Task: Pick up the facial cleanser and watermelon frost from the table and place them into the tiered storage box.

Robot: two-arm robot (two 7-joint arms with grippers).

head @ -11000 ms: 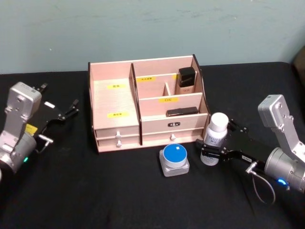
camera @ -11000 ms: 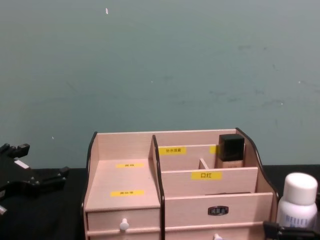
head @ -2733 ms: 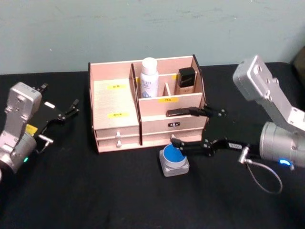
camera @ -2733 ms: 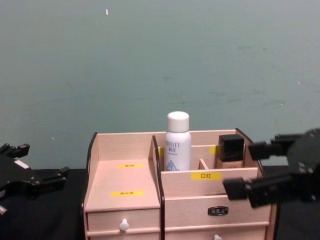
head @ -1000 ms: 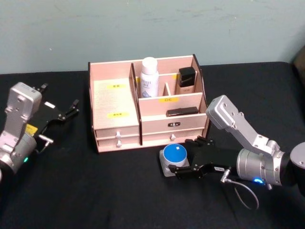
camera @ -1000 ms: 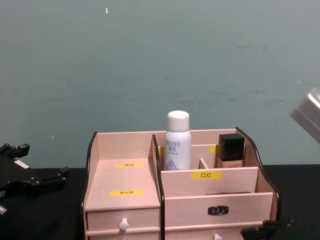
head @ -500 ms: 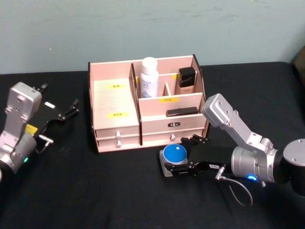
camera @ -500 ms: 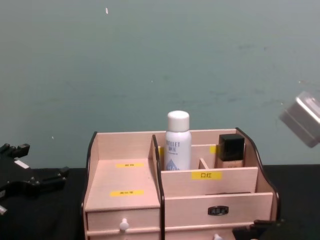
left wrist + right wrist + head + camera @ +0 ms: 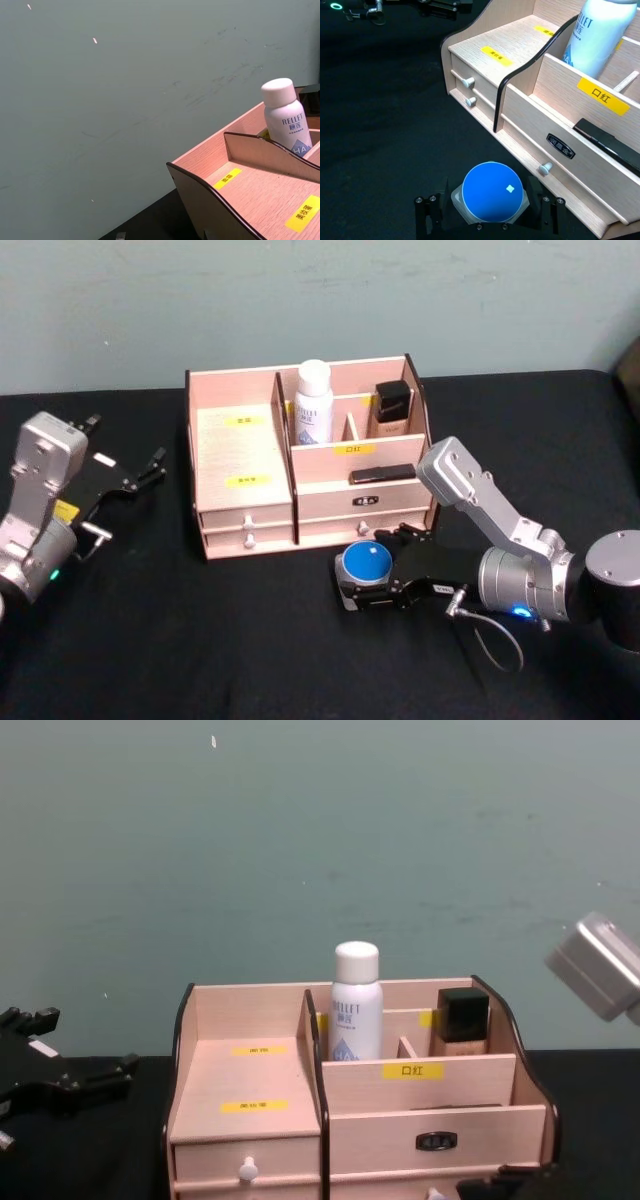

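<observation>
Sitting on the table (image 9: 250, 640) before the box's (image 9: 240, 455) drawers (image 9: 245, 525), the blue-lidded frost (image 9: 366, 562) is straddled by the right gripper's (image 9: 490, 206) parted fingers, while the cleanser (image 9: 314, 400), lettered "ELLET", stands upright inside at the back beside a black-capped bottle (image 9: 392, 408), behind the "口红" label (image 9: 601, 95); left gripper (image 9: 126, 438) parked agape far left.

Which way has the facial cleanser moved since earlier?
Yes: the facial cleanser left the table right of the tiered storage box for its rear compartment.
</observation>
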